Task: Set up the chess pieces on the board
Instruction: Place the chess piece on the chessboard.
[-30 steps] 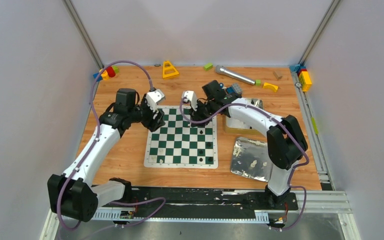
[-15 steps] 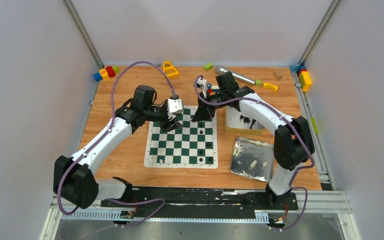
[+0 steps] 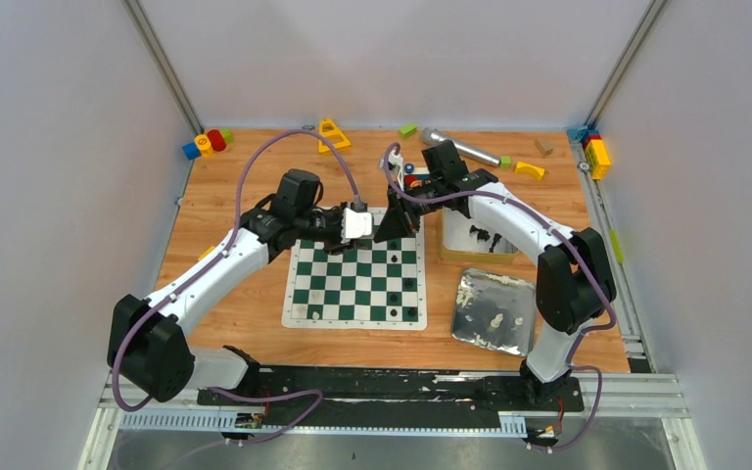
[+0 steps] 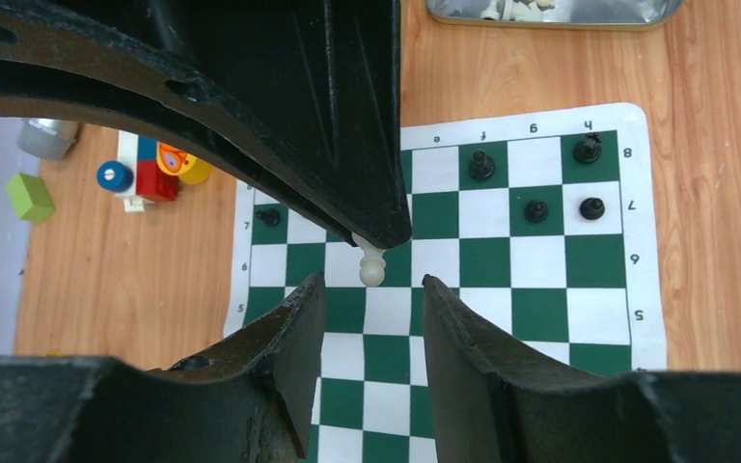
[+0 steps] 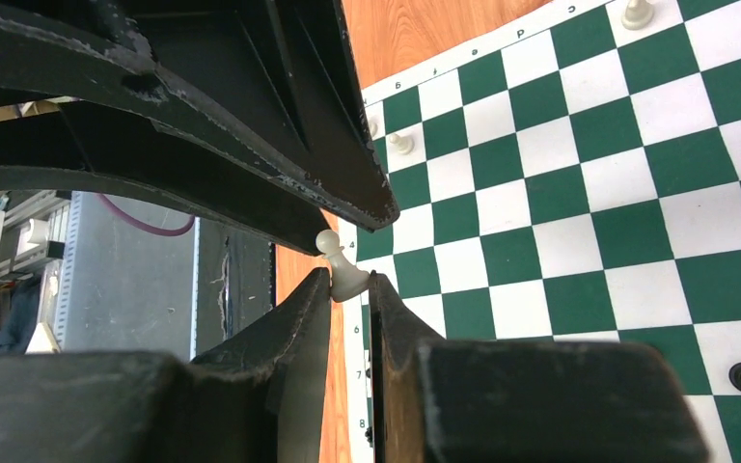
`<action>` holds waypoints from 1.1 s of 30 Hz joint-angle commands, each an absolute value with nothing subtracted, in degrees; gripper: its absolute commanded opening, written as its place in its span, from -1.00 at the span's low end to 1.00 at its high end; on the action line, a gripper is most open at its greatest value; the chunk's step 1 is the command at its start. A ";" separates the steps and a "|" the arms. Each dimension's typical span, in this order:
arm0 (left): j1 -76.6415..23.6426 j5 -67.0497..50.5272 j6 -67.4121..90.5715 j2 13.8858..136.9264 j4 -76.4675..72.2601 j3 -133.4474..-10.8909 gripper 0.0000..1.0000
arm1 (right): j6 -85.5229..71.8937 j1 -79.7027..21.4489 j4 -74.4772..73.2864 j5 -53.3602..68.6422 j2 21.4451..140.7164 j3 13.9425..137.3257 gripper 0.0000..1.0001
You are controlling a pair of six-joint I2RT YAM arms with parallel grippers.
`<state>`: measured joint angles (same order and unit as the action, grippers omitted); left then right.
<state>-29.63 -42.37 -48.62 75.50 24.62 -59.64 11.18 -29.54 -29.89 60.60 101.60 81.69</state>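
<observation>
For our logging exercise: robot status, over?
Right gripper shut on white pawn. Left gripper open, just short of it, above board. No obstruction seen.

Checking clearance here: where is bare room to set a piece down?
Free: the board's middle squares; the table strip between board and black rail. Crowded: the far edge, where left gripper and right gripper meet at a white pawn; a tin on the right.
</observation>
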 commanded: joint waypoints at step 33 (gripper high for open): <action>-32.43 -40.77 -52.16 76.28 29.35 -65.07 -1.00 | 10.24 -29.00 -28.15 62.31 101.15 83.35 -0.55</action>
